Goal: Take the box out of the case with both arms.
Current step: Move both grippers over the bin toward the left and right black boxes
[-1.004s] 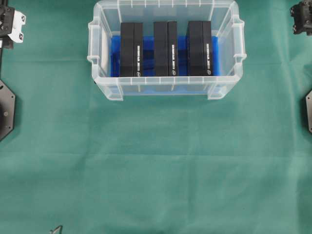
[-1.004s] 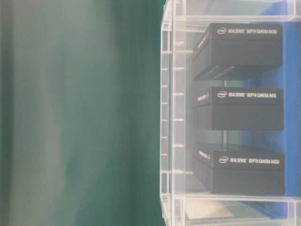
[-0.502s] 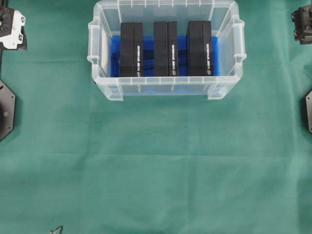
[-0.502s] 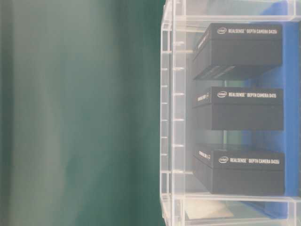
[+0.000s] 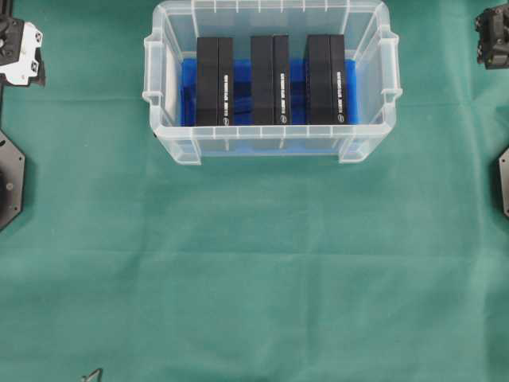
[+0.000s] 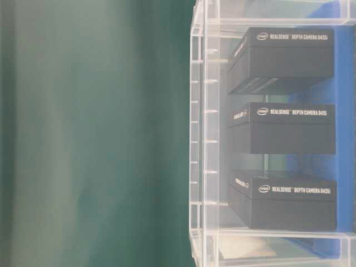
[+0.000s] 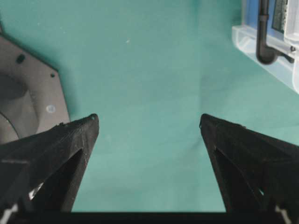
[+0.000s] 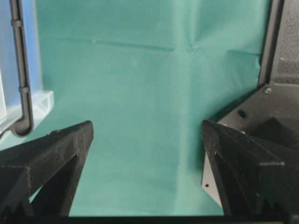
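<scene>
The clear case stands at the back middle of the green cloth, with a blue sheet on its bottom. Three black boxes stand in it on edge: left, middle and right. In the table-level view they show through the case wall, printed with white lettering. My left gripper is open and empty over bare cloth at the far left. My right gripper is open and empty at the far right. Both are well clear of the case.
The arm base plates lie at the left edge and right edge of the overhead view. A corner of the case shows in the left wrist view and in the right wrist view. Green cloth covers the table.
The left gripper head has shifted slightly downward in the overhead view. The right gripper head has moved a little. The case and boxes have not moved.
</scene>
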You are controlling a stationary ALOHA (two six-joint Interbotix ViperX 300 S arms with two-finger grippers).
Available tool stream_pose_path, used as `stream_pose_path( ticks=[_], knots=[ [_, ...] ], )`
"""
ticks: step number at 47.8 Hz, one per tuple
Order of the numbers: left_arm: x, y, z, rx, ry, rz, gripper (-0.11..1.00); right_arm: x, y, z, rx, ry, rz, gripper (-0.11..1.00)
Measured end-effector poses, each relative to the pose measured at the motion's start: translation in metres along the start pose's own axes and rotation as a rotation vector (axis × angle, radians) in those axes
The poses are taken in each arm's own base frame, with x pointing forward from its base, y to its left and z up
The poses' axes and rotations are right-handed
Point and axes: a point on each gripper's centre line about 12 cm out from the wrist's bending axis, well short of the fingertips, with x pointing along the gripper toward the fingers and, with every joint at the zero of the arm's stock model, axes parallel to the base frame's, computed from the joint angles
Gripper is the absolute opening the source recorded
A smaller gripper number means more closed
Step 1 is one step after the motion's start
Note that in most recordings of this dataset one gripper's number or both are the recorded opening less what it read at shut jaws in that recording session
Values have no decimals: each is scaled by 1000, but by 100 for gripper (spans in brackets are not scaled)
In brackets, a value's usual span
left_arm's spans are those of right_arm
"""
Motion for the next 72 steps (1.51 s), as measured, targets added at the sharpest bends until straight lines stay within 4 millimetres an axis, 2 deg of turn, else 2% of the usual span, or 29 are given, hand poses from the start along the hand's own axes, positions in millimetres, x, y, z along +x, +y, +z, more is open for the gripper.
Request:
stream_pose_path(
  ticks=[8, 17, 33, 44, 56, 65, 72],
  knots=[
    [3, -3, 1, -46, 10, 10, 88, 4, 3, 0, 9, 7, -6, 93],
    [9, -19, 7, -55, 26, 38, 88, 11, 21, 2, 14, 24, 20, 93],
    [16, -68, 25, -31, 56, 91, 88, 20, 66, 0, -31, 56, 35, 93],
    [25, -103, 34, -12, 64, 103, 88, 26, 108, -4, -77, 69, 52, 93],
    [40, -150, 41, 37, 60, 85, 88, 29, 149, -2, -99, 59, 97, 93],
    [48, -180, 47, 55, 40, 46, 88, 34, 170, -1, -110, 60, 103, 93],
    [56, -193, 46, 65, 42, 47, 88, 40, 180, -4, -121, 63, 101, 93]
  ],
)
